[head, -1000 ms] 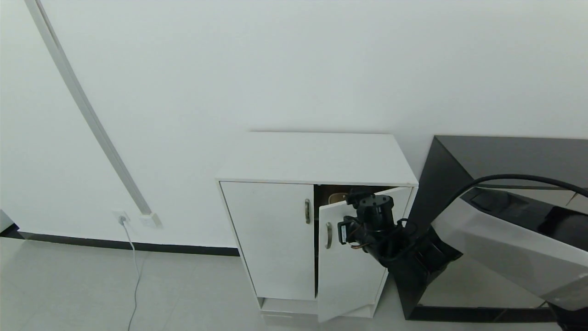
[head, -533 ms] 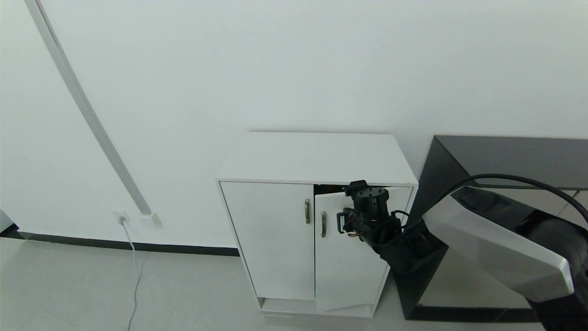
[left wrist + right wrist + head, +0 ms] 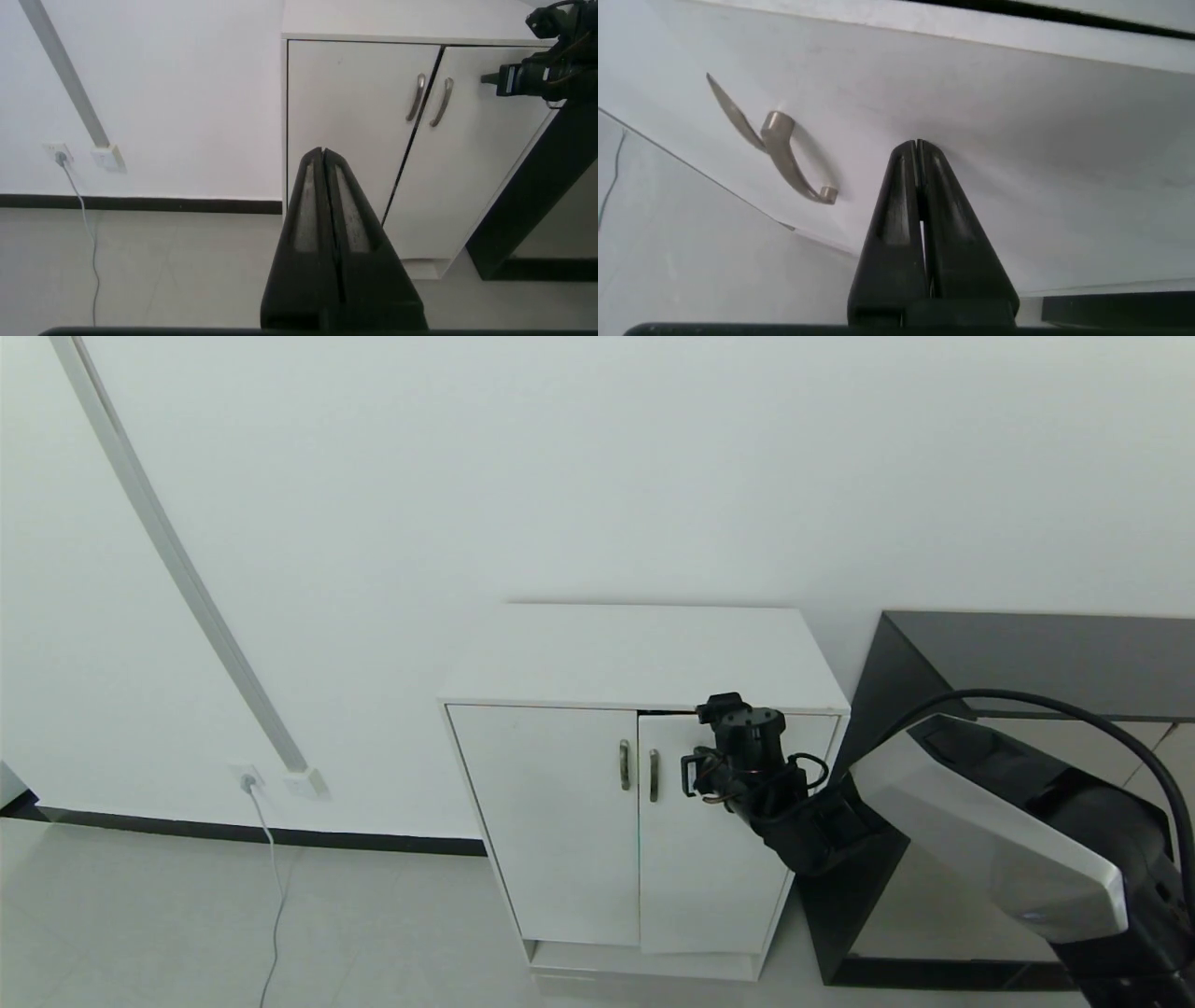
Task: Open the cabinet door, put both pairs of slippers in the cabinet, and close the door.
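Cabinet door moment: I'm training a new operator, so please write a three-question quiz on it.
1. True or false: the right gripper is clamped around the handle of the right door.
2. Pick one. The left gripper is: A) open, B) shut on a slipper, C) shut and empty.
3. Short answer: how many door handles does the front of the cabinet carry in the head view?

Key
1. False. Its fingers are shut, with the tips against the door panel beside the handle.
2. C.
3. Two, side by side where the doors meet.
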Controlling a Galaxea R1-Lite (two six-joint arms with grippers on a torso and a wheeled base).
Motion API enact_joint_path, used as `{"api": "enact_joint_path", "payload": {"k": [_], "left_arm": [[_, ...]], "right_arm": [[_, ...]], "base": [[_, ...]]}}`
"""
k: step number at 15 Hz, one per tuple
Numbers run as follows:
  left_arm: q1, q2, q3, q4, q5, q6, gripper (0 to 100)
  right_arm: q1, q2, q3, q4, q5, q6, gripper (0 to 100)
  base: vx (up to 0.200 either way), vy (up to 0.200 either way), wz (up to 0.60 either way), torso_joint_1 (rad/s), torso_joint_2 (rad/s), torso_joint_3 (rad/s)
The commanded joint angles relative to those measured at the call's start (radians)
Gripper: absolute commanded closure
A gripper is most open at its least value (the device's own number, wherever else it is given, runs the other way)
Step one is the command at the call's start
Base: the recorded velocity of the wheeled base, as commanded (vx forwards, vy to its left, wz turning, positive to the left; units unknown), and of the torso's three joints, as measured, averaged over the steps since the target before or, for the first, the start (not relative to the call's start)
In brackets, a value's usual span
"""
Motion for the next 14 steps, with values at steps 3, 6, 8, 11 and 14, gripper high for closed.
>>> {"api": "enact_joint_path", "payload": {"k": [3, 6, 8, 11, 14], "left_arm": [[0.0, 0.001, 0.0, 0.0, 0.0, 0.0, 100], [0.0, 0.001, 0.0, 0.0, 0.0, 0.0, 100], [-0.001, 0.001, 0.0, 0.0, 0.0, 0.0, 100], [0.0, 0.001, 0.0, 0.0, 0.0, 0.0, 100], [0.0, 0.001, 0.0, 0.0, 0.0, 0.0, 100]], "right_arm": [[-0.009, 0.019, -0.033, 0.003, 0.0, 0.0, 100], [-0.012, 0.029, -0.055, 0.013, 0.002, 0.0, 100], [-0.012, 0.028, -0.058, 0.017, 0.002, 0.0, 100], [-0.015, 0.028, -0.064, 0.019, 0.002, 0.0, 100], [-0.015, 0.029, -0.064, 0.019, 0.002, 0.0, 100]], "base": [[0.0, 0.0, 0.0, 0.0, 0.0, 0.0], [0.0, 0.0, 0.0, 0.0, 0.0, 0.0], [0.0, 0.0, 0.0, 0.0, 0.0, 0.0], [0.0, 0.0, 0.0, 0.0, 0.0, 0.0], [0.0, 0.0, 0.0, 0.0, 0.0, 0.0]]}}
